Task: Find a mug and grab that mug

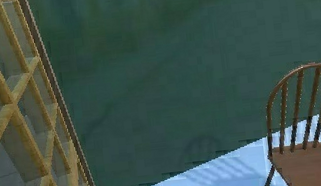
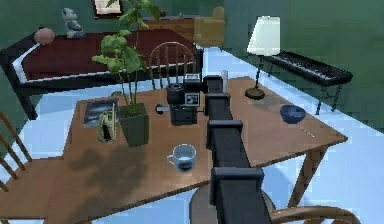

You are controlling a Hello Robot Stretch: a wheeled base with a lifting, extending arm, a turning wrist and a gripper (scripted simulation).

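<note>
A pale blue mug (image 2: 183, 157) stands on the wooden table (image 2: 90, 170), near its front edge and just left of the arm. The dark arm bar (image 2: 228, 150) rises from the arm side view's bottom edge across the table. At its far end, the gripper (image 2: 178, 108) is a dark body above the middle of the table, farther out than the mug. Its far end is hard to make out, so I cannot tell whether it holds anything.
On the table are a potted plant (image 2: 130, 115), a blue bowl (image 2: 292, 113), a lamp (image 2: 263, 40) and a book (image 2: 95, 108). Behind it stand a chair (image 2: 170, 58), a bed (image 2: 80, 50) and a keyboard (image 2: 310, 68). Ahead: wooden shelving (image 1: 10, 118), green wall, chair (image 1: 308, 124).
</note>
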